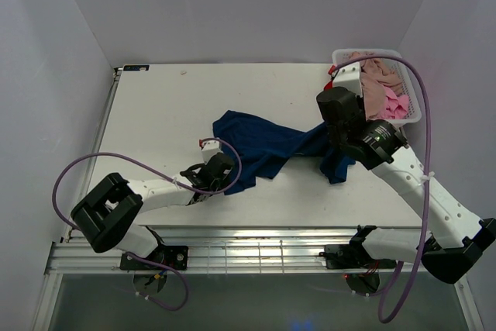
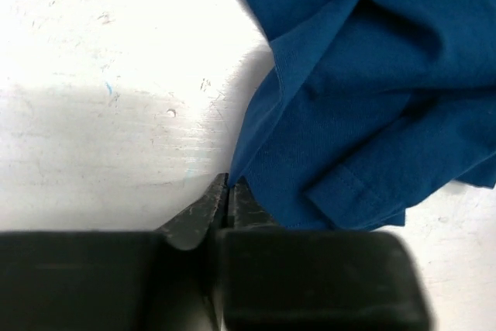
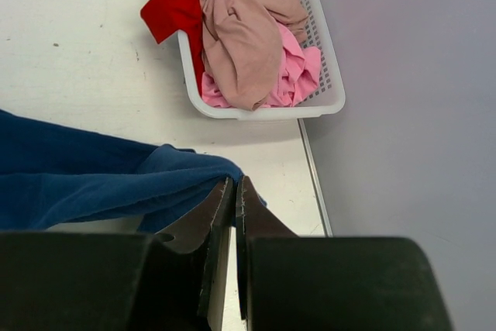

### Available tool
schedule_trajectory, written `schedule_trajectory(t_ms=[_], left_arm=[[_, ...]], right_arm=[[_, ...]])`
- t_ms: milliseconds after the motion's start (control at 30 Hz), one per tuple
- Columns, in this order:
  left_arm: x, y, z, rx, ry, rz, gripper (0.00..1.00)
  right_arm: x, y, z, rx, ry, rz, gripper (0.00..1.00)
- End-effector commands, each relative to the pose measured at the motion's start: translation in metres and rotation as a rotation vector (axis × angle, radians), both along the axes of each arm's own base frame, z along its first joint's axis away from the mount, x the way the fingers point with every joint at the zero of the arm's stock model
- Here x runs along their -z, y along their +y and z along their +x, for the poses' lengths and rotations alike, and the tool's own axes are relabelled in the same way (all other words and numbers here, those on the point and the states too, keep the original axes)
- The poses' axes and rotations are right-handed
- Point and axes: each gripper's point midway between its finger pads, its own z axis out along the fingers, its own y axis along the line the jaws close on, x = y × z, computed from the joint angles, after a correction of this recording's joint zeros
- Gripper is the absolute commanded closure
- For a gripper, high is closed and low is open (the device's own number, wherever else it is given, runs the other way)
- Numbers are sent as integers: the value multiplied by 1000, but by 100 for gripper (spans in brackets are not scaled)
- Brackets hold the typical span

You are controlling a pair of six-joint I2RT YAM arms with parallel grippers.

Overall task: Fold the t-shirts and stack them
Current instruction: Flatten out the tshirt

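A navy blue t-shirt (image 1: 263, 145) lies crumpled and stretched across the middle of the table. My left gripper (image 1: 223, 176) is at its near left edge, and in the left wrist view its jaws (image 2: 230, 184) are shut on the hem of the blue cloth (image 2: 364, 91). Over at the shirt's right end, my right gripper (image 1: 335, 149) is shut on the fabric; its wrist view shows blue cloth (image 3: 77, 176) pinched at the fingertips (image 3: 235, 185) and held above the table. More t-shirts, dusty pink (image 3: 240, 36), bright pink (image 3: 298, 75) and red (image 3: 174, 9), fill the basket.
The white slotted basket (image 1: 416, 110) stands at the table's back right corner, close to the right wall. The white table (image 1: 170, 106) ends at a metal rail in front, by the arm bases. Grey walls enclose the left, back and right sides.
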Motion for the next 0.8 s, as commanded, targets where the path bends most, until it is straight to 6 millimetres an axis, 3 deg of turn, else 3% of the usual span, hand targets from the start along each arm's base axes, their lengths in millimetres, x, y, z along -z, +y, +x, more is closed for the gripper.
schedule_trajectory(t_ms=[0, 67, 200, 233, 300, 333, 400, 433, 533, 567, 667, 767], left_arm=[[4, 11, -7, -29, 29, 48, 95], [1, 11, -8, -29, 29, 48, 100], [-29, 10, 1, -43, -29, 26, 100], [-59, 4, 10, -37, -90, -6, 100], [-92, 11, 19, -65, -159, 14, 100], [-128, 6, 30, -76, -223, -18, 100], [-176, 13, 35, -84, -316, -25, 100], [-215, 15, 43, -110, -389, -54, 100], [-292, 31, 48, -164, -538, -94, 100], [-310, 36, 48, -164, -582, -82, 100], [-353, 42, 50, -162, -669, -89, 100], [-374, 39, 43, -118, -690, -131, 100]], right_arm=[[-2, -1, -3, 5, -29, 53, 92], [3, 1, -4, -6, -21, 68, 92], [15, 2, -3, 1, 1, 57, 92], [14, 3, -1, 7, 2, 51, 92], [8, 2, 1, 12, -7, 40, 92], [4, 4, 4, 12, -15, 37, 92], [-14, 4, 8, -2, -50, 29, 92], [-24, 6, 13, -5, -78, 38, 92], [-55, 3, 24, -20, -134, 27, 92], [-71, 3, 26, -28, -162, 42, 92], [-91, -4, 39, -20, -190, 15, 92], [-117, -9, 39, -25, -232, 11, 92]])
